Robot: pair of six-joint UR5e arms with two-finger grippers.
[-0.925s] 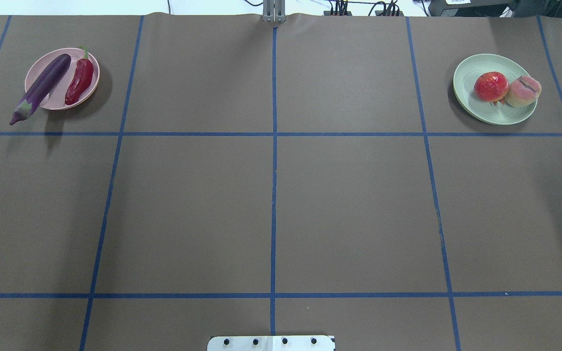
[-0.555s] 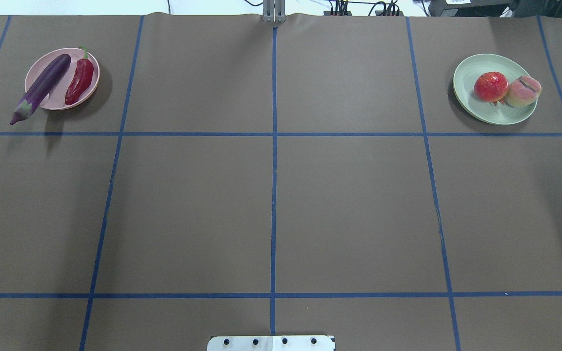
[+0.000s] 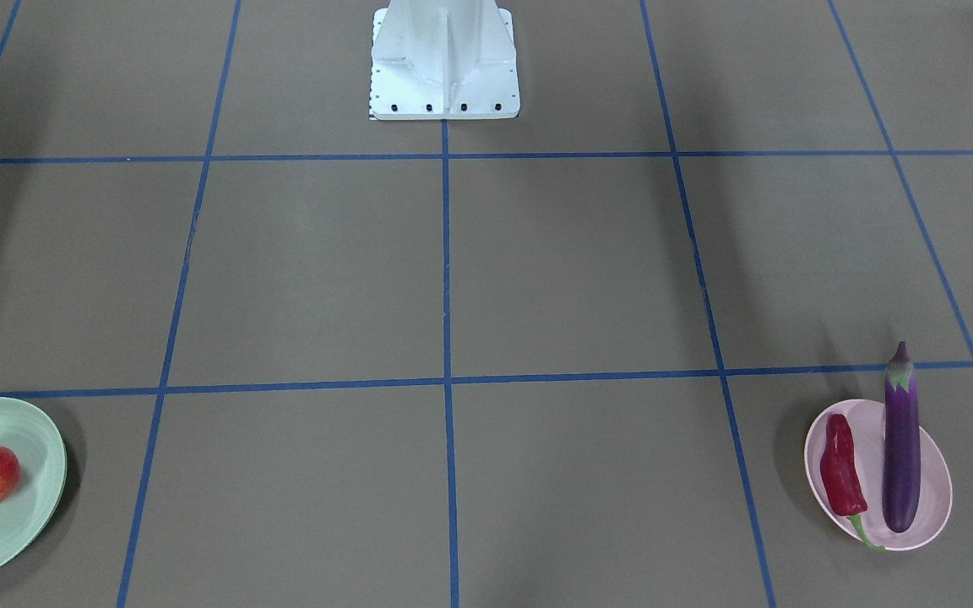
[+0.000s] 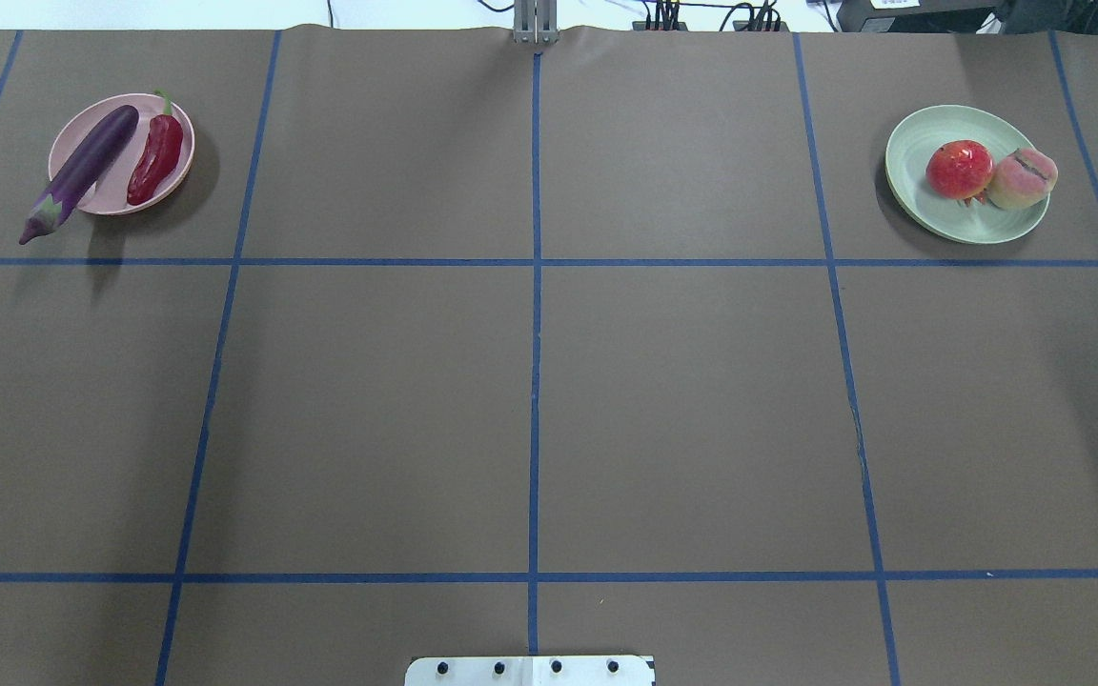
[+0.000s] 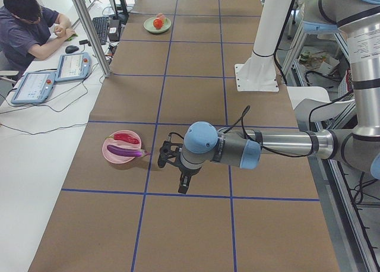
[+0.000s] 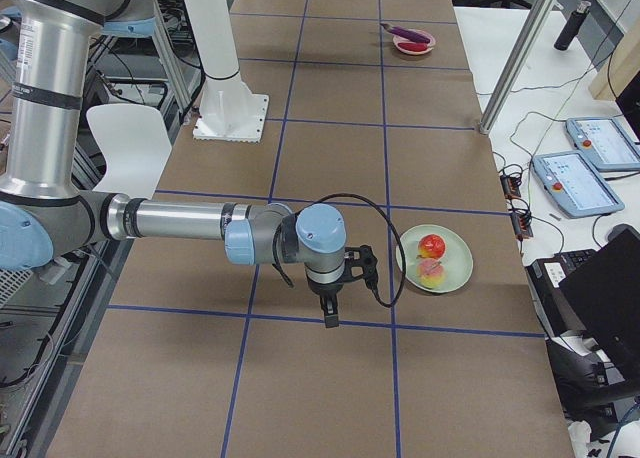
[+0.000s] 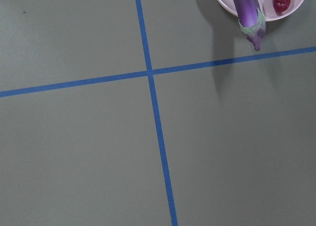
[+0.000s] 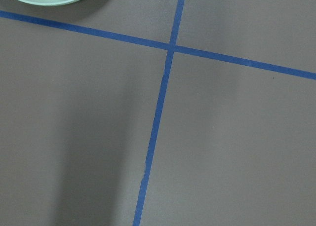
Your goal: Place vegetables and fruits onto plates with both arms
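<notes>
The purple eggplant and the red chili lie on the pink plate at the far left. The eggplant's cap end sticks out over the rim. The red-orange fruit and the peach-like fruit sit side by side on the mint green plate at the far right. My left gripper hangs above the table just right of the pink plate. My right gripper hangs just left of the green plate. Both grippers are open.
Blue tape lines divide the brown table into squares. The white fixed base stands at the robot's edge in the middle. A seated person and tablets are at a side bench beyond the table's far edge.
</notes>
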